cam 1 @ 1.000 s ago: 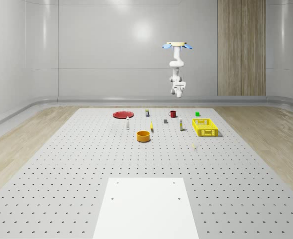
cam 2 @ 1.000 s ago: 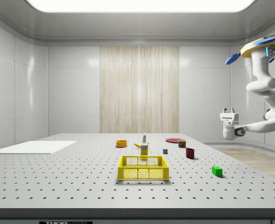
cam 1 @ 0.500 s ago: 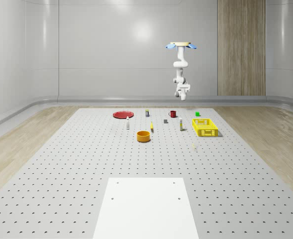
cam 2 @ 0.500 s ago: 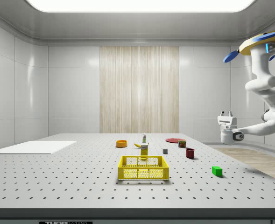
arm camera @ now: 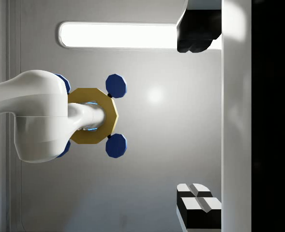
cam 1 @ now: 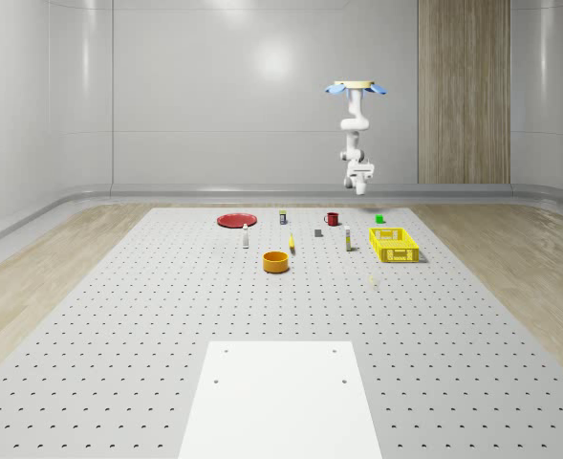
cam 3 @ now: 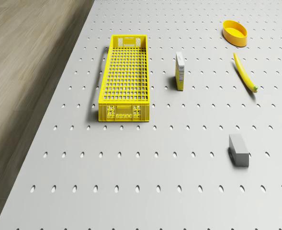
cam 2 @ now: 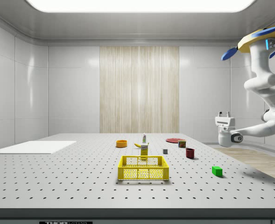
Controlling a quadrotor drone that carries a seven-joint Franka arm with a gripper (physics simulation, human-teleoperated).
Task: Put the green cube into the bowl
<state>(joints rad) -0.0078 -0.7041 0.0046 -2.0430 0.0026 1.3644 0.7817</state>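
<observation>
The end effector [cam 2: 225, 113] is being held open and empty, pointing upward, above the green cube [cam 2: 216, 171]; the drone [cam 2: 261, 39] is hovering higher.

On the one pegboard table [cam 1: 119, 316]: one green cube [cam 1: 379, 219], one orange bowl [cam 1: 276, 261], one yellow crate [cam 1: 394, 244], one red plate [cam 1: 235, 220] and one red mug [cam 1: 332, 219]. Also counted are one banana [cam 3: 245, 74], one grey block [cam 3: 239, 150], one carton [cam 3: 180, 71], one small bottle [cam 1: 246, 237], one can [cam 1: 283, 217] and one white sheet [cam 1: 281, 402]. Above them is one drone [cam 1: 357, 88] with four blue rotors [arm camera: 115, 85], two of them partly hidden, plus one white arm [cam 2: 261, 84] and one gripper [cam 2: 223, 113] with two fingers [arm camera: 196, 202].
</observation>
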